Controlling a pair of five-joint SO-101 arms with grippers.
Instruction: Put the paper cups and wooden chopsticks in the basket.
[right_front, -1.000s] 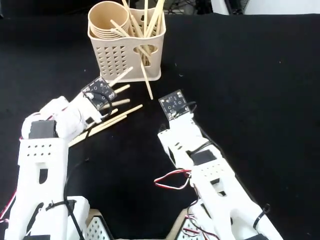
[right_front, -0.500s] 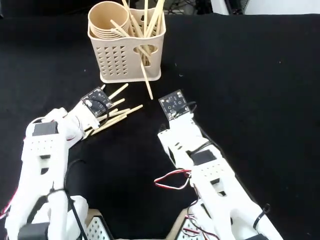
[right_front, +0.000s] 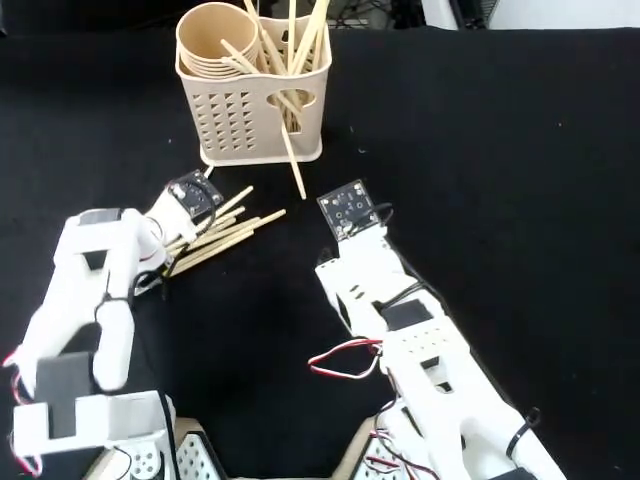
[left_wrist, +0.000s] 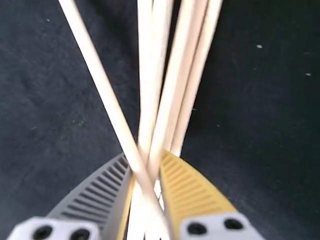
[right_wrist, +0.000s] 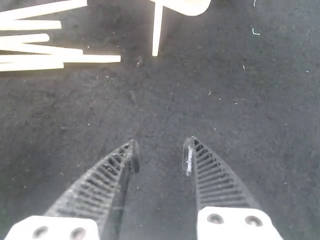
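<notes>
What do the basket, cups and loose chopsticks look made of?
Basket: likely moulded plastic, beige and smooth, with regular triangular perforations. Paper cups: thin tan nested rims, matte, looks like kraft paper. Chopsticks: pale, matte, straight sticks, likely bare wood or bamboo.

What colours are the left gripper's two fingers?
The left gripper has one grey, one yellow finger; clearest in left wrist view.

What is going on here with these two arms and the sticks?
The left gripper is shut on a bundle of wooden chopsticks in front of the basket, over the black table. The right gripper is open and empty, low over the table nearby. The basket already holds stacked paper cups in one compartment and upright chopsticks in the other; a single chopstick leans against its front.
</notes>
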